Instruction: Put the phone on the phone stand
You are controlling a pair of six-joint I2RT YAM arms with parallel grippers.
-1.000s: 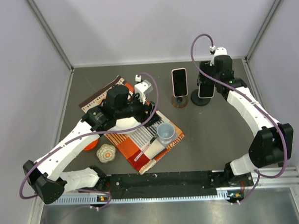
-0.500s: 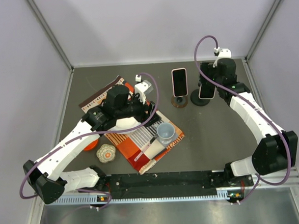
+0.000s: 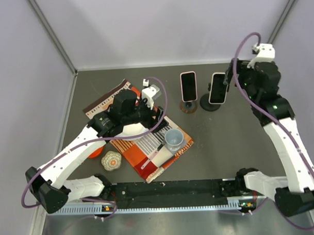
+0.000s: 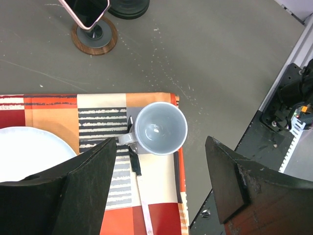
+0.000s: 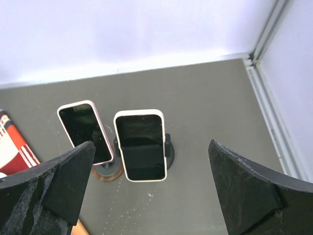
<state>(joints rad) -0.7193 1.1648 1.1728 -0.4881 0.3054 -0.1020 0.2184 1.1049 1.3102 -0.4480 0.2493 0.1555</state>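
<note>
Your left gripper [image 4: 161,141] hangs with its jaws spread and nothing between them, above the grey mug [image 4: 161,128] at the near right corner of the striped cloth [image 4: 49,105]. A white plate [image 4: 29,152] lies on that cloth too. Leave this arm where it is; the step does not call for it.

Toward the far edge of the table [image 3: 220,141], a pink-cased phone [image 5: 84,131] leans on a round wooden stand [image 4: 93,36]. Just to its right the white-cased phone [image 5: 142,144] sits upright on the black stand [image 3: 210,104] — judged from this, the placing itself looks done.

Your right gripper [image 5: 151,143] is wide apart, holds nothing, and stands clear of that phone on its right, near the far right corner. What remains seems to be the retreat. Lift up and away from the stand rather than sweeping across it, and keep both fingers outside the phone's edges, because a brush could tip it or knock it into its pink neighbour — the two stand close together.

The table is dull grey, with a few pale scuffs in front of the stands. Plain pale walls [image 3: 143,30] close it in on three sides.
</note>
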